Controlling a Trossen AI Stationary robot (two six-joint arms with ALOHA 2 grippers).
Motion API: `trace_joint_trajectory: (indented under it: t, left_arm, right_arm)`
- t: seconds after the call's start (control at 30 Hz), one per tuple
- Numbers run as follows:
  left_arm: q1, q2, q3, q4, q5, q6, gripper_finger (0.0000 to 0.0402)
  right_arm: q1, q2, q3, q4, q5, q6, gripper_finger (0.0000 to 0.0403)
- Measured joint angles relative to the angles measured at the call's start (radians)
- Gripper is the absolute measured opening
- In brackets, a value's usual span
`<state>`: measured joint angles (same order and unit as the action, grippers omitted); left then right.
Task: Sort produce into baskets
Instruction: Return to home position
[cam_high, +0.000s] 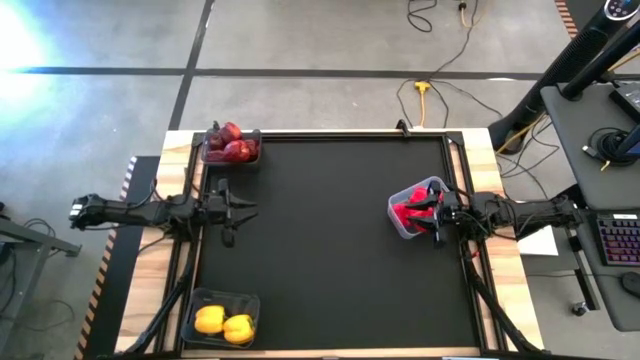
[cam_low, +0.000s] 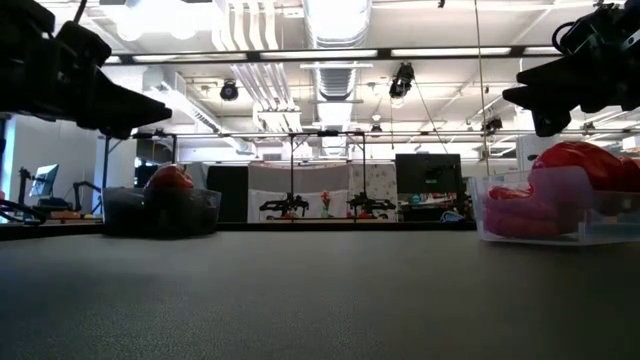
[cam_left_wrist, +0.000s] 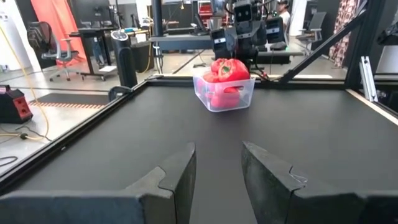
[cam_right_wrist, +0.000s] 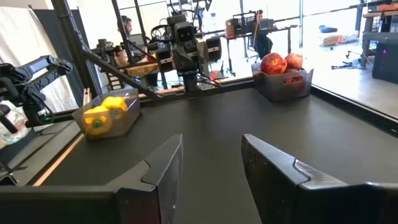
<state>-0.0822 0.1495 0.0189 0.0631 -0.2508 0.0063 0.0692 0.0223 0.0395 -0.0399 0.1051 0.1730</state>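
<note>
Left gripper (cam_high: 246, 208) parted, near mat (cam_high: 330, 260) edge (left)

Bright, even light from overhead ceiling strip lights (cam_low: 440, 52). Glare whites out one floor (cam_high: 25, 40) corner. Black counter (cam_high: 330, 260) carries faint sheen.

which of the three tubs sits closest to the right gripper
The clear red-pepper tub, by the right gripper; the apple tub and yellow-pepper tub sit near the left gripper.
</note>
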Motion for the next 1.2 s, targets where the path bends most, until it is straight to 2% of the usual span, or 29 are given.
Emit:
trace_joint_trajectory:
  t: [1.2]
  left_arm:
    - [0.0,0.061,0.003,0.004,-0.001,0.0,0.0112]
  right_arm:
    - [0.0,0.0,0.0,0.0,0.0,0.0,0.0158]
